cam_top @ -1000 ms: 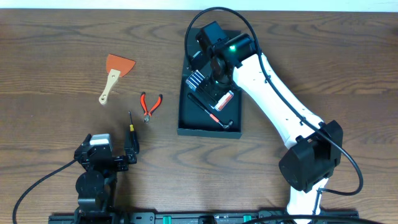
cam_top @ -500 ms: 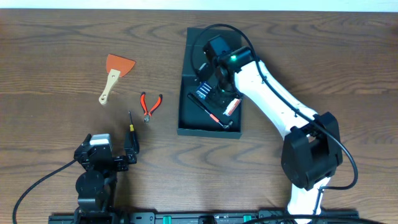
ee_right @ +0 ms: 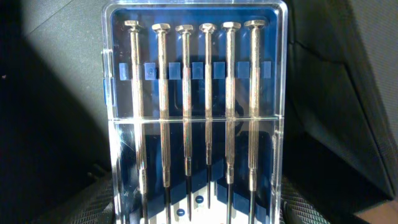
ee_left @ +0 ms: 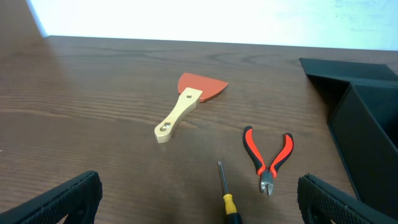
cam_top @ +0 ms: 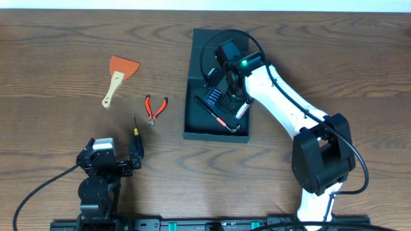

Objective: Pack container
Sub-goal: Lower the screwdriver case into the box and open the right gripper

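Bench [cam_top: 51, 38]: container [cam_top: 212, 135] right of centre, flap lid open, few items on its floor.
Right tool [cam_top: 228, 96] low inside container, clamped across clear screwdriver case [ee_right: 196, 112]. Step judged: setting case down.
Next: lower till case lies flat, release, lift clear of walls.
Left tool [ee_left: 199, 186] wide, empty, near front edge.
Unpacked, left of container: scraper [cam_top: 119, 74], pliers [cam_top: 154, 108], screwdriver [cam_top: 135, 128].

Right end effector [cam_top: 219, 100] has lowered the clear screwdriver case [ee_right: 196, 112] into the open container [cam_top: 190, 122], moving it slightly to the right and nearer the robot, leaving more of the lid flap [cam_top: 204, 37] uncovered.
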